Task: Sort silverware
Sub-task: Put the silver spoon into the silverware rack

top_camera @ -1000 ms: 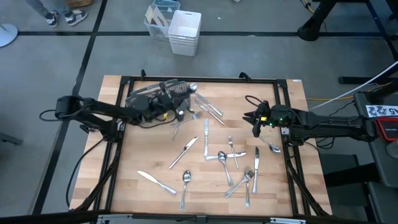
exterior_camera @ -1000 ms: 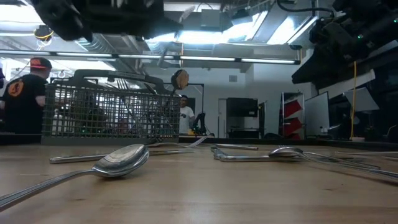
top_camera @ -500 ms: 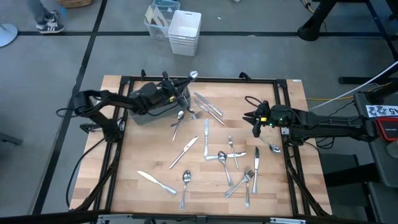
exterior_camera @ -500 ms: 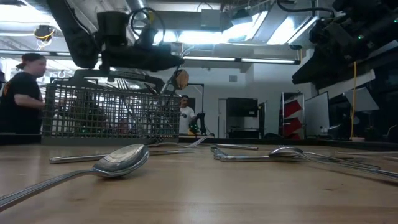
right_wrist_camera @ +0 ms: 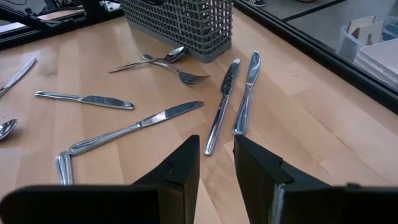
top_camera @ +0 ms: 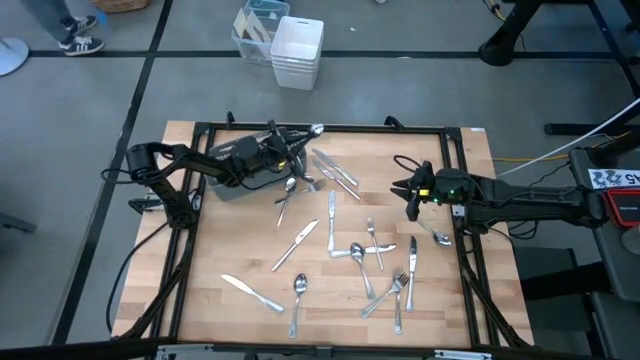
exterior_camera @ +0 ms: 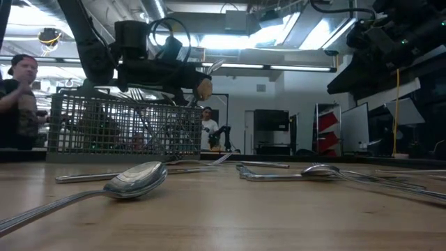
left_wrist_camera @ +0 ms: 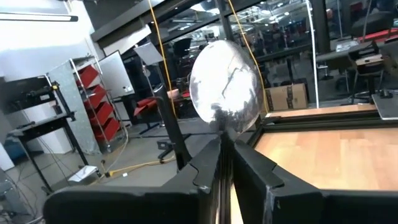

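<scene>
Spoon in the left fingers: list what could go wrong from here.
1. The left gripper pinches the spoon high on its handle, just below the bowl, bowl up, above the caddy. If it lets go off-centre, the spoon may hit the mesh rim and fall outside.
2. A loose spoon and a fork lie right against the caddy; a low pass by the arm could scatter them.
3. The right gripper waits open over the table edge, so it could not catch a miss.

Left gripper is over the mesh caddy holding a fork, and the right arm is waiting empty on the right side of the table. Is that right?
Not quite: the left gripper holds a spoon, not a fork; the left wrist view shows its round bowl between the fingers. The rest stands: it is over the mesh caddy, and the right gripper waits empty on the right side.
</scene>
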